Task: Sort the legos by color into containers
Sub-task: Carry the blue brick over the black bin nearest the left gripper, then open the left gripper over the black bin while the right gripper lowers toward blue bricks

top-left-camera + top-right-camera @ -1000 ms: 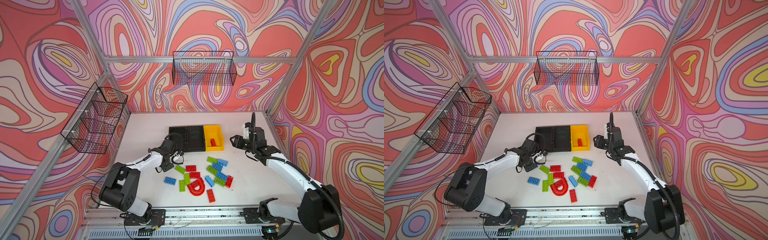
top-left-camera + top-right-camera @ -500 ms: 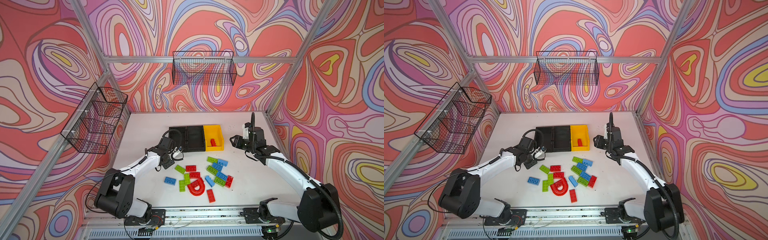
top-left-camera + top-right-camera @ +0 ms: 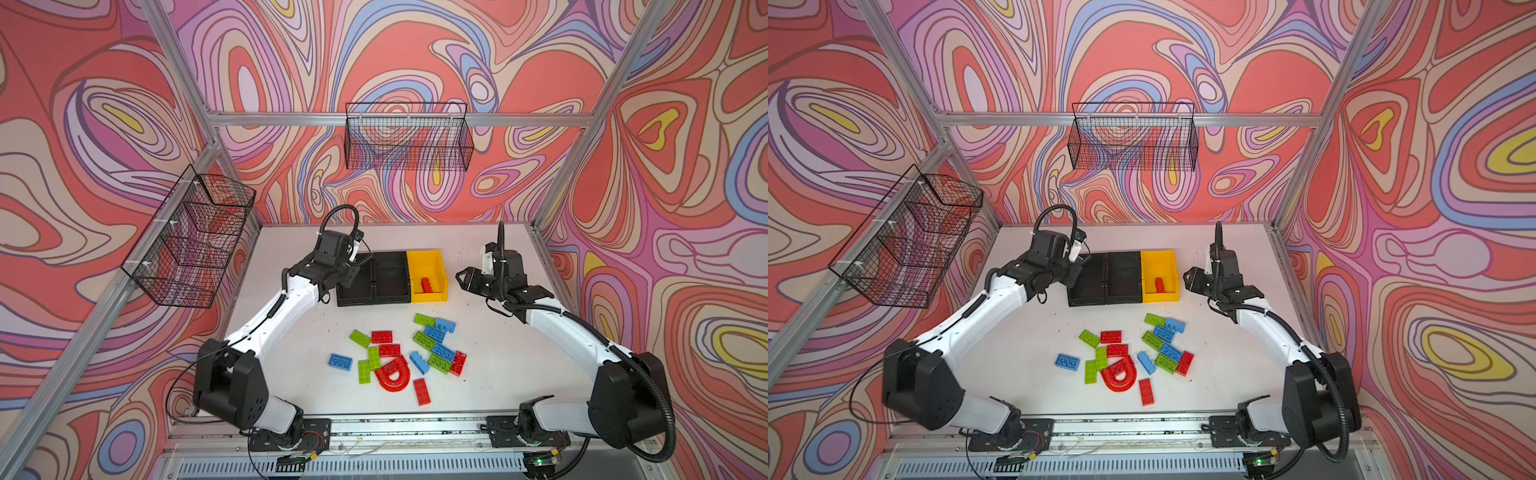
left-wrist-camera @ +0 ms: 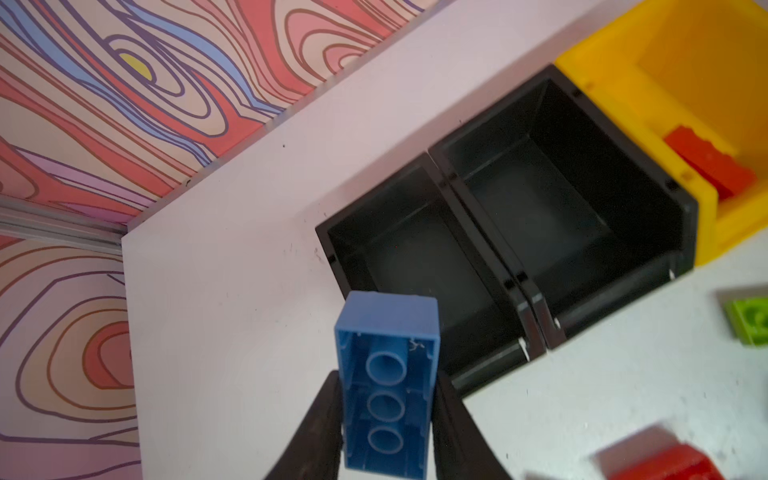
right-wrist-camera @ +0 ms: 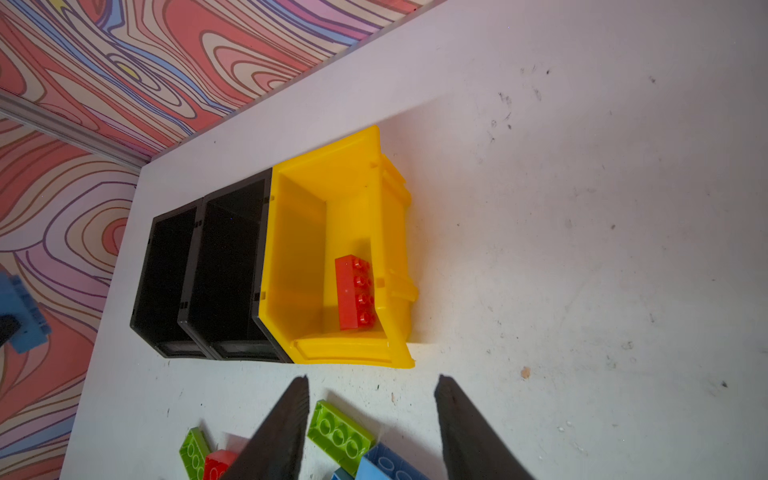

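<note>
- Step in hand: carrying a blue brick (image 4: 390, 324) to a container. The left gripper (image 4: 388, 399) pinches it by its long sides, hollow underside facing the wrist camera.
- The brick hangs at the near corner of the outer black bin (image 4: 415, 257), the one two places from the yellow bin (image 3: 424, 253). It is not yet squarely over the opening.
- Both that bin and the middle black bin (image 3: 390, 299), which touches the yellow bin, look empty.
- The yellow bin holds one red brick (image 3: 427, 285), so red seems settled there.
- The right gripper (image 5: 372, 380) hovers just beside the yellow bin, on the side away from the black bins. Its jaws are spread with nothing between them.
- The loose legos (image 3: 434, 332) lie on the table before the yellow bin's low front, mixed red, blue and green. The red arch (image 3: 392, 376) lies among the farther ones from it.
- Next move, as I judge it: bring the brick over the middle of the outer black bin, then let go. Released here, it could strike the rim and fall outside.
- The sort is barely begun.
</note>
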Motion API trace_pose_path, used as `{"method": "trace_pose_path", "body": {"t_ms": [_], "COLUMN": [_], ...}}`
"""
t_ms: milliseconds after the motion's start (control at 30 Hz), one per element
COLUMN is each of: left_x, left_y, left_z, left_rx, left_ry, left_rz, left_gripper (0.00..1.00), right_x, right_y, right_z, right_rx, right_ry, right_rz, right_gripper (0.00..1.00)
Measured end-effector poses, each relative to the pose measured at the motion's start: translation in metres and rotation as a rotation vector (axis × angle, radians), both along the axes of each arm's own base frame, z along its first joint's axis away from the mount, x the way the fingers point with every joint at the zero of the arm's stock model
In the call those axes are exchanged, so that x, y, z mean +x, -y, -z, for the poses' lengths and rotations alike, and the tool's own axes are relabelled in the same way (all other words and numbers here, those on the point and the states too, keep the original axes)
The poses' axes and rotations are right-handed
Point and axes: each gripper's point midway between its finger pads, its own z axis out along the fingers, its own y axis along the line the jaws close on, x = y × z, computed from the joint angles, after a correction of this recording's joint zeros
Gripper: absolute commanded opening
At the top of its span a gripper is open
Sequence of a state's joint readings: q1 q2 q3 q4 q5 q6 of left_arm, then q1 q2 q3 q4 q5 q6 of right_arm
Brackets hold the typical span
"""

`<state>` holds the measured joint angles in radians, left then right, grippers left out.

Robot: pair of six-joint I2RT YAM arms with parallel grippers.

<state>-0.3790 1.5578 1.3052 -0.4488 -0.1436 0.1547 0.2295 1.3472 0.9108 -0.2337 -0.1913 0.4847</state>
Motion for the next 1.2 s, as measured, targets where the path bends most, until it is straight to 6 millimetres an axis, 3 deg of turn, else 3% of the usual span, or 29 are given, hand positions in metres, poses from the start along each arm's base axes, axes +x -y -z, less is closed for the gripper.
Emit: {"method": "trace_pose_path", "body": {"t_ms": [133, 300, 467, 667, 800, 900, 1033, 1133, 1200], "left_x": [0.032, 0.036, 0.034, 0.045, 0.052, 0.054, 0.055, 0.048, 0.040], "left_y": [0.012, 0.010, 0.003, -0.001, -0.006, -0.010, -0.012, -0.014, -0.017], "left_z": [0.034, 0.084, 0.099, 0.122, 0.139, 0.141, 0.127, 0.101, 0.072], "left_rx": [-0.040, -0.035, -0.035, -0.009, 0.006, 0.008, -0.010, -0.034, -0.061], "left_ry": [-0.076, -0.191, -0.219, -0.232, -0.249, -0.248, -0.220, -0.174, -0.120], "left_rz": [-0.141, -0.282, -0.367, -0.420, -0.444, -0.455, -0.454, -0.438, -0.423], "left_gripper": [0.37, 0.37, 0.39, 0.44, 0.57, 0.61, 0.66, 0.69, 0.70], "right_x": [0.000, -0.003, -0.003, -0.004, -0.006, -0.008, -0.014, -0.019, -0.023], "right_y": [0.000, 0.004, 0.007, 0.008, 0.008, 0.010, 0.012, 0.014, 0.015], "right_z": [-0.004, -0.010, -0.015, -0.014, -0.013, -0.009, 0.003, 0.017, 0.029], "right_rx": [0.001, -0.004, -0.008, -0.011, -0.012, -0.024, -0.062, -0.101, -0.126], "right_ry": [0.005, 0.016, 0.030, 0.024, 0.014, -0.002, -0.041, -0.089, -0.127], "right_rz": [0.004, 0.020, 0.031, 0.035, 0.038, 0.039, 0.026, 0.007, -0.010], "right_gripper": [0.53, 0.53, 0.53, 0.53, 0.53, 0.53, 0.55, 0.55, 0.56]}}
